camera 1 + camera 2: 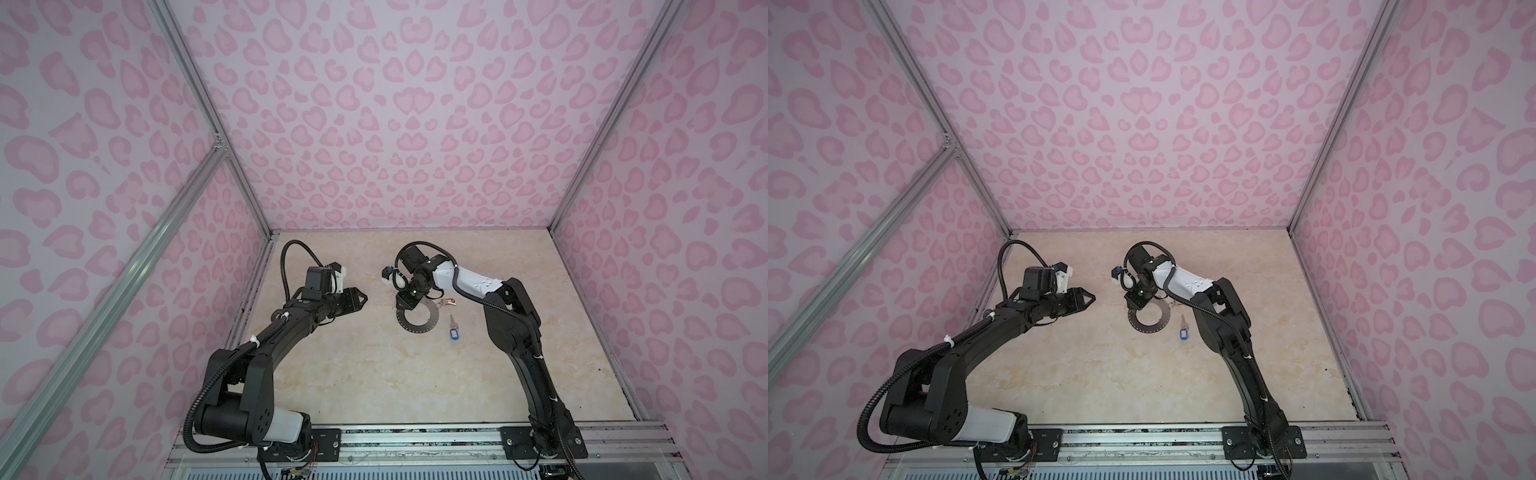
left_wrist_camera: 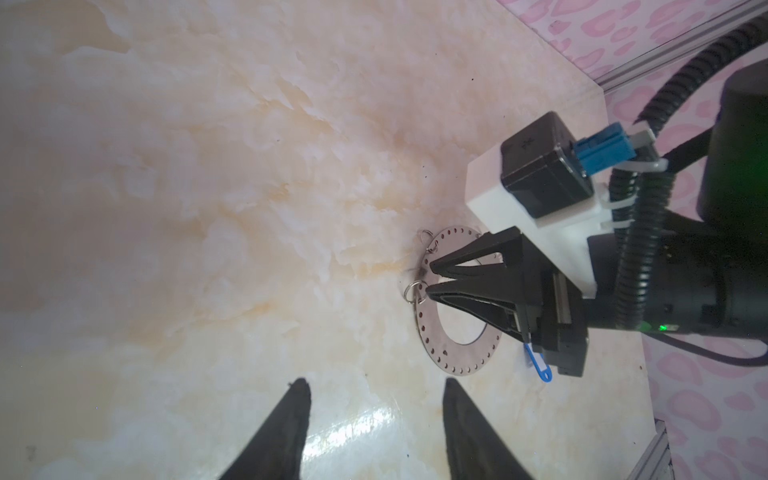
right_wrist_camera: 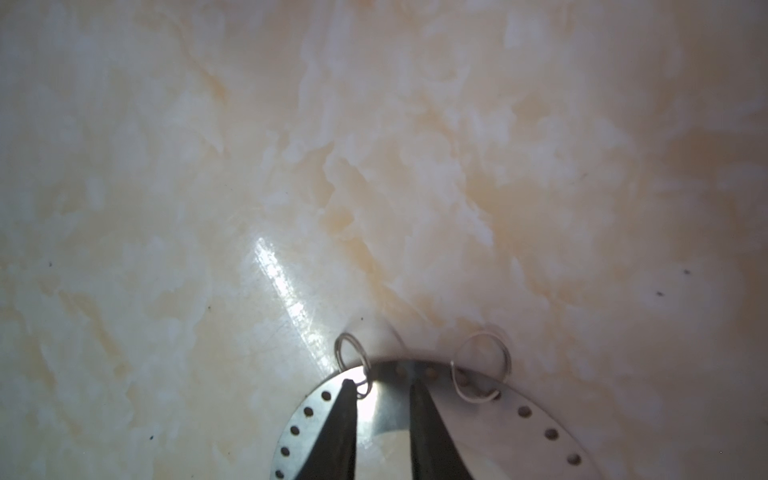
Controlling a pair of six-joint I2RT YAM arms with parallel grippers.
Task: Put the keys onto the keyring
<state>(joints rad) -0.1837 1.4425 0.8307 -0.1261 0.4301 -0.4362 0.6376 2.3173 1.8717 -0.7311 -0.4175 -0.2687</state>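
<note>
The keyring, a flat grey disc with rim holes, lies on the marble table. My right gripper is down over its far-left rim. Its jaws are open a narrow gap over the disc's band, with a small wire loop at one fingertip and a larger loop beside. The blue-tagged key lies right of the keyring. The red-tagged key lies at its far right, partly under the right arm. My left gripper hovers open and empty, left of the keyring.
Pink patterned walls with aluminium posts close in the table on three sides. The arm bases sit on a rail at the front edge. In the left wrist view the right gripper and its camera block stand over the disc.
</note>
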